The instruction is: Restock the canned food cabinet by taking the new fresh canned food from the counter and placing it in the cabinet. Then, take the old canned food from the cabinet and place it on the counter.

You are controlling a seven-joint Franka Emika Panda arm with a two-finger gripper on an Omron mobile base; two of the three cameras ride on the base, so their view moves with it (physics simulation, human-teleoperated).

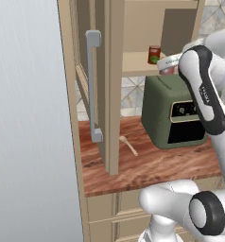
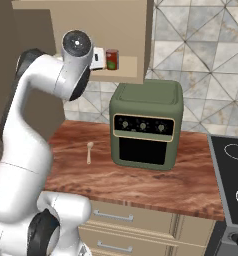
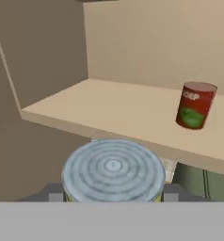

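I am judging this to be the second half of the task: the new fresh canned food (image 3: 195,105) is standing upright on the shelf of the cabinet (image 1: 112,71), whose door is hanging open at the left with its long grey handle (image 1: 92,85) facing me. Moving right, the old canned food (image 3: 113,169) is sitting between the gripper (image 3: 113,194) fingers, which are closing on its sides, just in front of the shelf edge and off the shelf. Next I am expecting to lower it to a bare patch of the counter (image 2: 151,182), steering clear of the green oven (image 2: 147,125) directly below. The arm is reaching up high, elbow bent, wrist level with the shelf.
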